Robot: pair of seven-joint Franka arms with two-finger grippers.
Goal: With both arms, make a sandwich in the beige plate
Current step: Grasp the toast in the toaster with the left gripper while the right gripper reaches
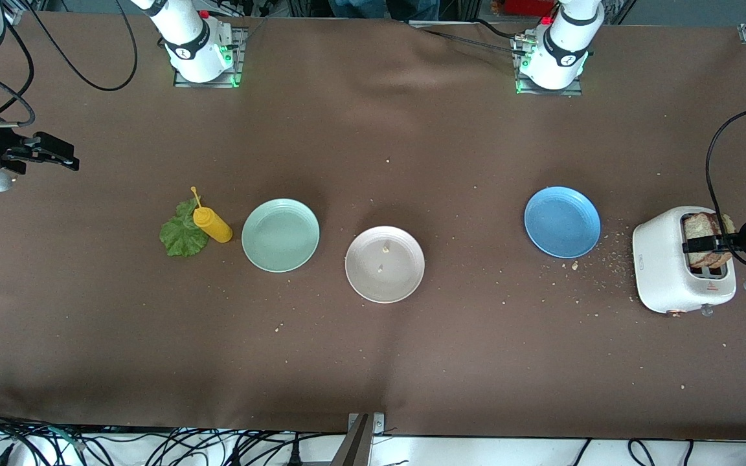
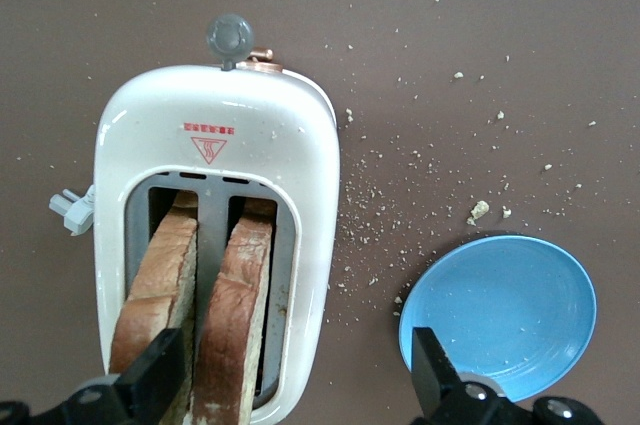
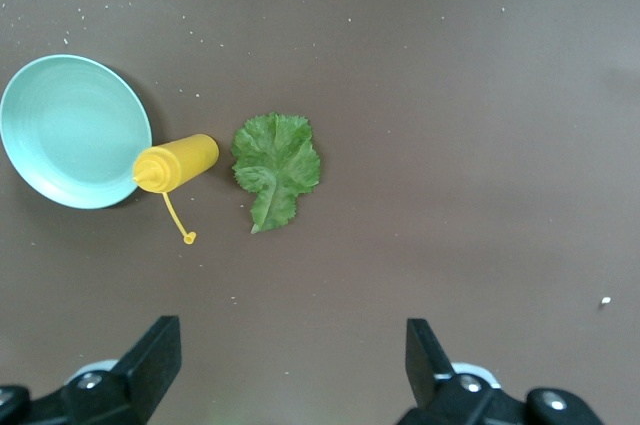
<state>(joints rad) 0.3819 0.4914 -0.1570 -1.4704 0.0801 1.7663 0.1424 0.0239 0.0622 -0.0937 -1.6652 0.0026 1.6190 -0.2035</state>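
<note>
The beige plate (image 1: 384, 264) lies mid-table and holds only a few crumbs. Two bread slices (image 1: 706, 243) stand upright in a white toaster (image 1: 667, 272) at the left arm's end of the table. My left gripper (image 1: 703, 244) hangs open just over the toaster. In the left wrist view (image 2: 295, 385) one slice (image 2: 235, 315) lies between its fingers and the second slice (image 2: 150, 285) sits under one finger (image 2: 155, 380). A green lettuce leaf (image 1: 182, 234) (image 3: 275, 167) lies flat toward the right arm's end. My right gripper (image 1: 62, 155) (image 3: 290, 360) is open and empty, up over bare cloth beside the leaf.
A yellow mustard bottle (image 1: 212, 223) (image 3: 180, 163) stands upright, close to the lettuce and next to a mint-green plate (image 1: 280, 234) (image 3: 70, 130). A blue plate (image 1: 562, 221) (image 2: 500, 310) sits beside the toaster. Crumbs are scattered on the brown cloth around it.
</note>
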